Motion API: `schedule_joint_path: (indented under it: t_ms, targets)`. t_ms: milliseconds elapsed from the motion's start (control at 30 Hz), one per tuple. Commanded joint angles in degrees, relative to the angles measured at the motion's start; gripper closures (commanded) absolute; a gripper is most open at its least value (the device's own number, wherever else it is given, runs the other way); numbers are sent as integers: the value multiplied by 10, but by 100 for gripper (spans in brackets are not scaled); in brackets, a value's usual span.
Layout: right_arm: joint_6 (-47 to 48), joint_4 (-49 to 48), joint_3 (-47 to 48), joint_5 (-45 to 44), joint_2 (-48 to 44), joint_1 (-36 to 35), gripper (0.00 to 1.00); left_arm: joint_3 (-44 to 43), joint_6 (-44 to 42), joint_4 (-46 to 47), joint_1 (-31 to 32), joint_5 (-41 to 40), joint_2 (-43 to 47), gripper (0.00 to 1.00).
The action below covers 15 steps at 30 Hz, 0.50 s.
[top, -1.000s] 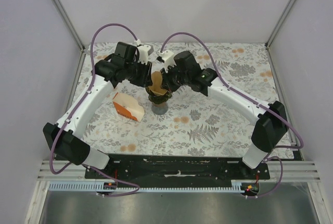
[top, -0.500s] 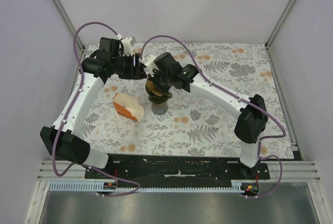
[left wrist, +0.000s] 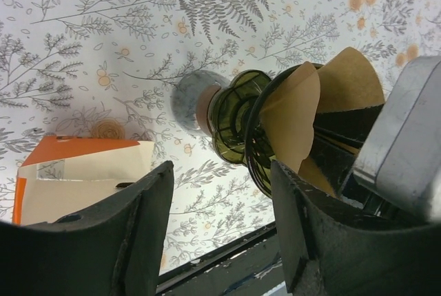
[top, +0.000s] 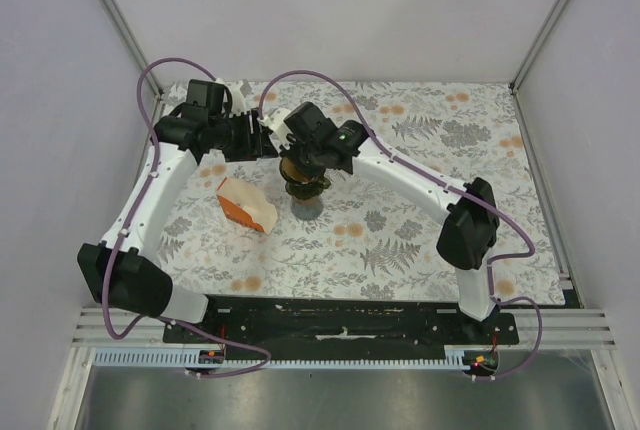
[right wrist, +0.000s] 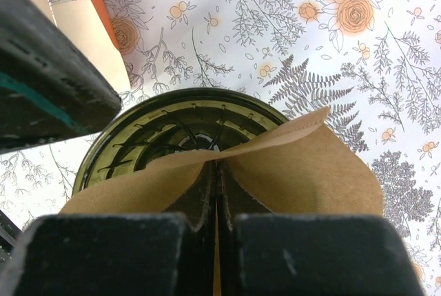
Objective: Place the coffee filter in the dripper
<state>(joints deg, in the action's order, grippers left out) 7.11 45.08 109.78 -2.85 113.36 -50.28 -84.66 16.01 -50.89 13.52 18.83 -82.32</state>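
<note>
The dark green translucent dripper [top: 307, 187] stands upright on the floral table. It also shows in the left wrist view [left wrist: 238, 120] and in the right wrist view [right wrist: 169, 127]. My right gripper [top: 300, 157] is shut on the tan paper coffee filter [right wrist: 310, 172] and holds it spread open just above the dripper's rim, its lower part inside the rim. The filter also shows in the top view [top: 291, 166] and the left wrist view [left wrist: 293, 113]. My left gripper [top: 262, 140] is open and empty, just left of the dripper, apart from it [left wrist: 220, 175].
An orange and white wedge-shaped carton [top: 245, 204] lies on the table left of the dripper [left wrist: 83, 179]. A grey round base [left wrist: 187, 100] sits under the dripper. White walls and a metal frame bound the table.
My left gripper has drawn back to the left, away from the filter. My right gripper has moved down a little with the filter, still over the dripper.
</note>
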Motion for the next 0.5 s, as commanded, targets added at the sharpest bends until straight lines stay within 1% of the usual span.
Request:
schedule_joint_path:
  t_ms: [0, 100, 200, 267, 467]
  targets:
    - [19, 5, 3, 7, 27, -19, 100, 3, 45, 41, -21, 85, 23, 36]
    - [12, 0, 11, 14, 39, -19, 100, 22, 67, 55, -35, 110, 28, 36]
    - [-2, 0, 19, 13, 46, -18, 100, 41, 93, 69, -73, 125, 34, 37]
    - [-11, -3, 17, 12, 45, -13, 100, 50, 90, 69, -90, 123, 37, 38]
    - [-17, -9, 11, 14, 44, -10, 100, 80, 94, 77, -92, 141, 49, 41]
